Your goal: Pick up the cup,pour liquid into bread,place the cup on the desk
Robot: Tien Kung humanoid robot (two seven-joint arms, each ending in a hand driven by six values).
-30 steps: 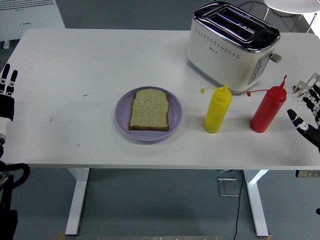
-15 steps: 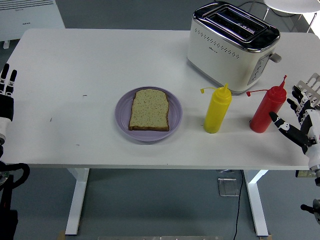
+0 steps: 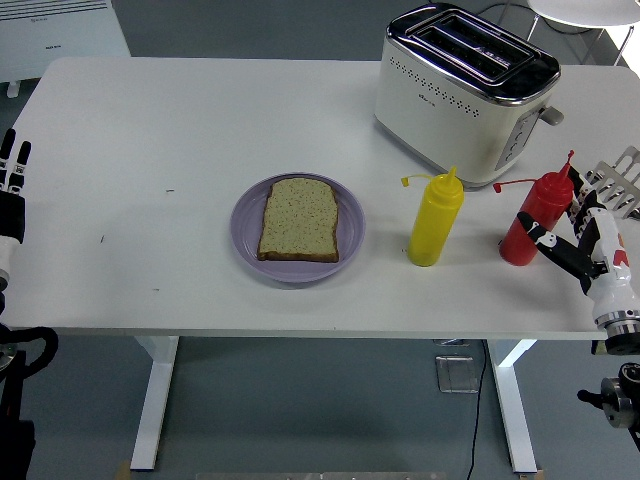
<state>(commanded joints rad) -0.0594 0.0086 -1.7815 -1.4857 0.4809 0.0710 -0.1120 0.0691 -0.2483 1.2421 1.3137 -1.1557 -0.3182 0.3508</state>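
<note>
Reaching in from the right, the right hand (image 3: 585, 232) has its fingers spread around the red squeeze bottle (image 3: 533, 219), thumb across its middle, not clamped. Leftward stand the yellow bottle (image 3: 435, 220) and bread (image 3: 299, 220) on the purple plate (image 3: 350, 235). The left hand (image 3: 12, 190) hovers at the counter (image 3: 200, 120) edge.

light: bright, even, overhead | shadows: soft, short | glare: toaster (image 3: 466, 95) chrome | focus: sharp

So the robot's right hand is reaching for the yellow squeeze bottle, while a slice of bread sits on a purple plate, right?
Not quite. The head view shows the right hand at the red squeeze bottle, not the yellow squeeze bottle. The slice of bread does sit on the purple plate.
</note>
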